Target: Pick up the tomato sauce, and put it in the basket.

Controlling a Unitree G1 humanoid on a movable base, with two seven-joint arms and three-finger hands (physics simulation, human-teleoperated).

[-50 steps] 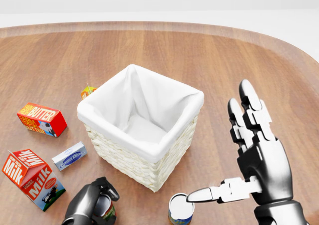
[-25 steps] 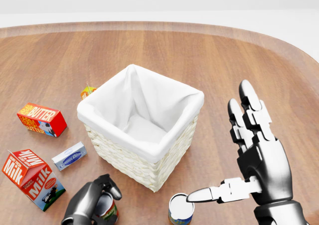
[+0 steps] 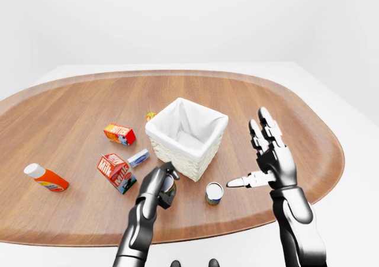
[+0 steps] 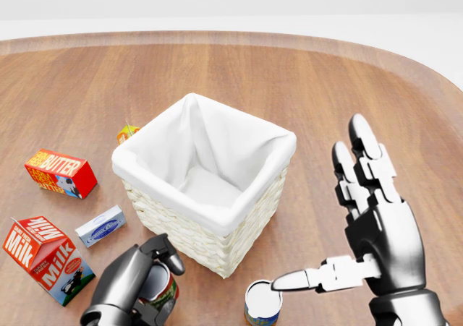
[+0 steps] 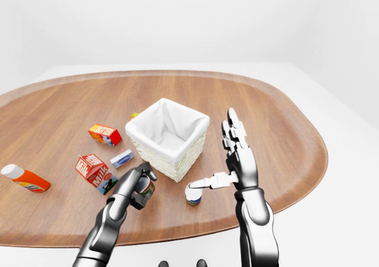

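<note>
The left hand (image 4: 134,286) gripped the tomato sauce can (image 4: 160,290) at the head view's lower left, raised beside the basket (image 4: 206,189), presumably to clear its rim. The right hand (image 4: 372,225) hung open.

- The place is a bare simulated test scene, not a furnished room: plain white walls and a white floor surround everything, with no windows, shelves or appliances.
- A single large rounded wooden table (image 3: 71,119) fills the views, its grain smooth and uniform like a render.
- Grocery items lie scattered on it as props: a milk carton (image 3: 115,171), a butter box (image 3: 119,134), an orange bottle (image 3: 46,177), an open can (image 3: 214,193).
- A white-lined wicker basket (image 3: 186,138) stands near the middle.
</note>
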